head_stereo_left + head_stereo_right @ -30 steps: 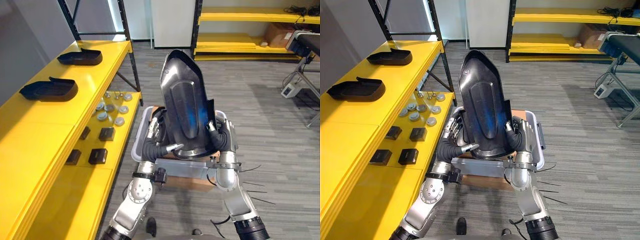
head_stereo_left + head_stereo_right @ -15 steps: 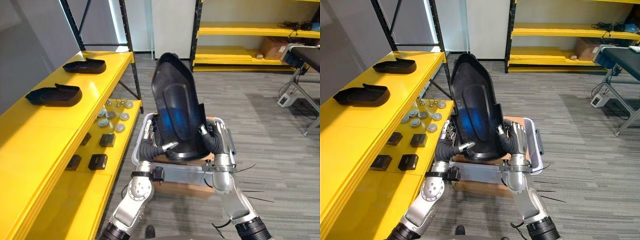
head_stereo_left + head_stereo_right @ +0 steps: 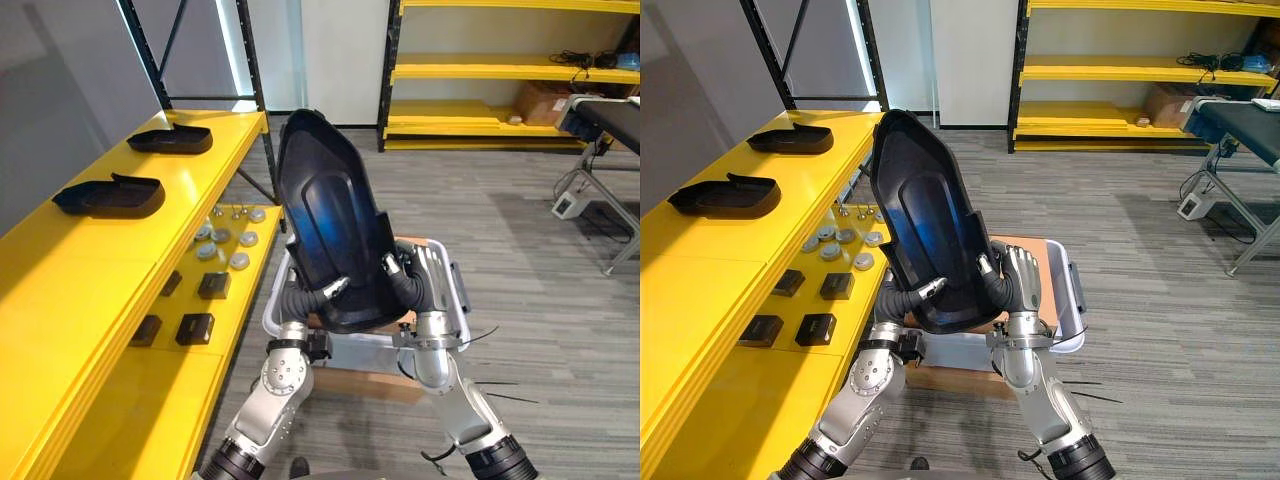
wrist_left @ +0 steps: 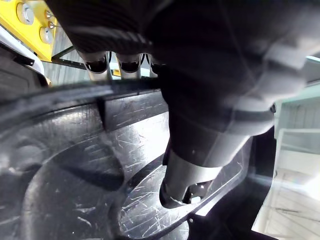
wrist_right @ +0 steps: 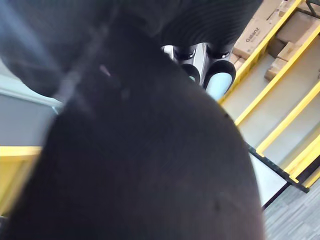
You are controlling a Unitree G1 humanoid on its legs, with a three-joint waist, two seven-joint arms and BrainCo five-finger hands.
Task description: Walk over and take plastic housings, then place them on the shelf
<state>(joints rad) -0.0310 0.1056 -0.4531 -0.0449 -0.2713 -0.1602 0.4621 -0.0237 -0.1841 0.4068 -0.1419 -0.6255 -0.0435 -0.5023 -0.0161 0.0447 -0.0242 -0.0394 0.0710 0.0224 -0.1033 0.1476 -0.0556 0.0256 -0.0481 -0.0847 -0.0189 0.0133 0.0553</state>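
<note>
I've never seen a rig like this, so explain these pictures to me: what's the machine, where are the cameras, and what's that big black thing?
This is a humanoid robot, seen through its own cameras. The two wide pictures come from its head, looking down past its arms; the two close ones come from its wrists. Its left hand and right hand have their fingers curled round the lower edges of a large black plastic housing, held on end. A grey crate sits below them. On the robot's left is a yellow shelf: two more housings lie on top, with round grey parts and small black blocks one level lower.
</note>
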